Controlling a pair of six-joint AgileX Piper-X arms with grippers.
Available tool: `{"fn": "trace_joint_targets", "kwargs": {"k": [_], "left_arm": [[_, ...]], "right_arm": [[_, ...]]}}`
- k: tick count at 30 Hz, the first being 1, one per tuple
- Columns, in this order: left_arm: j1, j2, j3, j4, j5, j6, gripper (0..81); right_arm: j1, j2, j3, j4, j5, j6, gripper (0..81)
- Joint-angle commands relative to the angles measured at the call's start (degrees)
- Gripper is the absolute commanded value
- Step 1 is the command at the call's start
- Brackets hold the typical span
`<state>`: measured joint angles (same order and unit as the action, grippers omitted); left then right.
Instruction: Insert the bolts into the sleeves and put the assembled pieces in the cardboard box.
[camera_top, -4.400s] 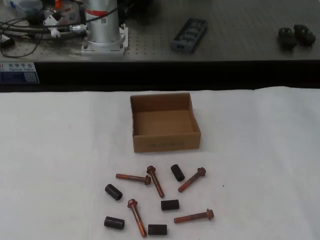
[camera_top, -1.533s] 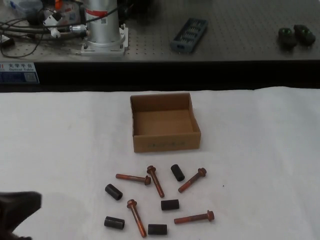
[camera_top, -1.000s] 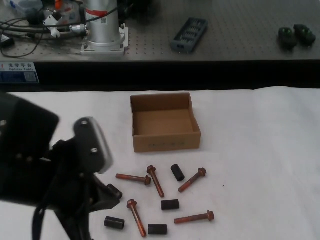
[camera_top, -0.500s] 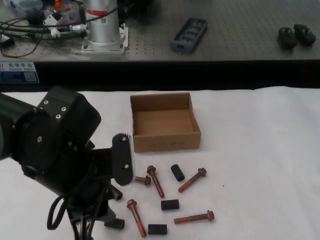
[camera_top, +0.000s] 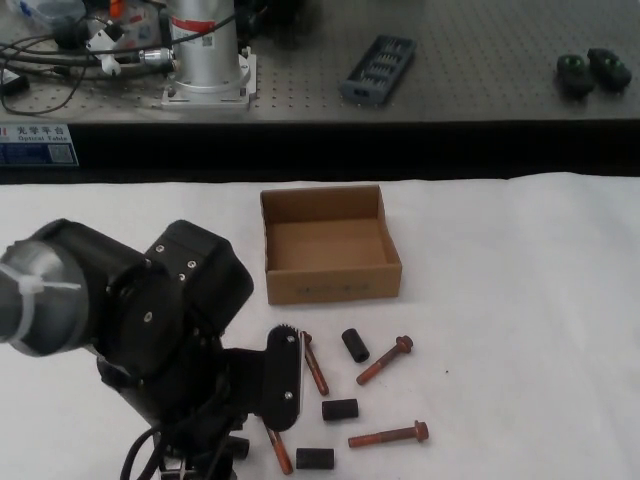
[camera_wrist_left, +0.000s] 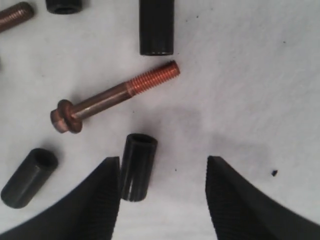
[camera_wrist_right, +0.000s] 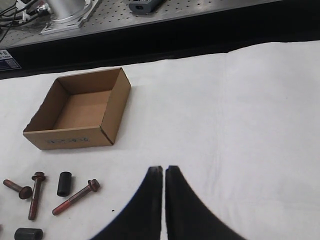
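My left gripper (camera_wrist_left: 162, 170) hung low over the scattered parts with its jaws spread wide and nothing clamped in them. A black sleeve (camera_wrist_left: 137, 167) lay on the white cloth (camera_wrist_left: 250, 75) inside the gap, right against the inner face of one finger (camera_wrist_left: 95, 205); whether it actually touched that finger I could not tell. Just past it lay a copper bolt (camera_wrist_left: 112, 97) on its side, its threaded end pointing toward a second sleeve (camera_wrist_left: 156, 25) with a small gap between the two. A third sleeve (camera_wrist_left: 27, 177) lay outside that same finger. From the high view, my left arm (camera_top: 160, 330) covered the near left part of the pile. Beside it on the cloth lay a slanted bolt (camera_top: 383, 360), a nearer bolt (camera_top: 388, 434), an upper sleeve (camera_top: 355, 345), a middle sleeve (camera_top: 340, 409) and a near sleeve (camera_top: 315, 459), all loose and apart from one another. The cardboard box (camera_top: 333, 285) stood open-topped beyond the pile, apart from every bolt and sleeve. My right gripper (camera_wrist_right: 163, 172) had its jaws drawn together to a thin slit and held nothing. It sat over the cloth, well apart from the cardboard box and from the parts in front of the box.
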<state>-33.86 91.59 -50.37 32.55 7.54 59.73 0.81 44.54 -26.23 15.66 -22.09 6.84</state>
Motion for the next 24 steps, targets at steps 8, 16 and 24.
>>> {"fn": "trace_joint_targets", "kwargs": {"k": [8, 16, 24], "left_arm": [[-0.33, 3.93, -0.79, -1.71, -2.67, 3.75, 35.7], [-0.33, 5.25, -0.94, -4.67, -3.04, 3.75, 33.7], [-0.33, 5.25, -0.94, -5.56, -4.47, 3.75, 0.5]], "right_arm": [[0.02, 0.10, -0.76, -0.64, -0.80, -0.02, 3.2], [0.02, 0.10, -0.76, -0.64, -0.80, -0.02, 3.2], [0.02, 0.10, -0.76, -0.64, -0.80, -0.02, 3.2]]}}
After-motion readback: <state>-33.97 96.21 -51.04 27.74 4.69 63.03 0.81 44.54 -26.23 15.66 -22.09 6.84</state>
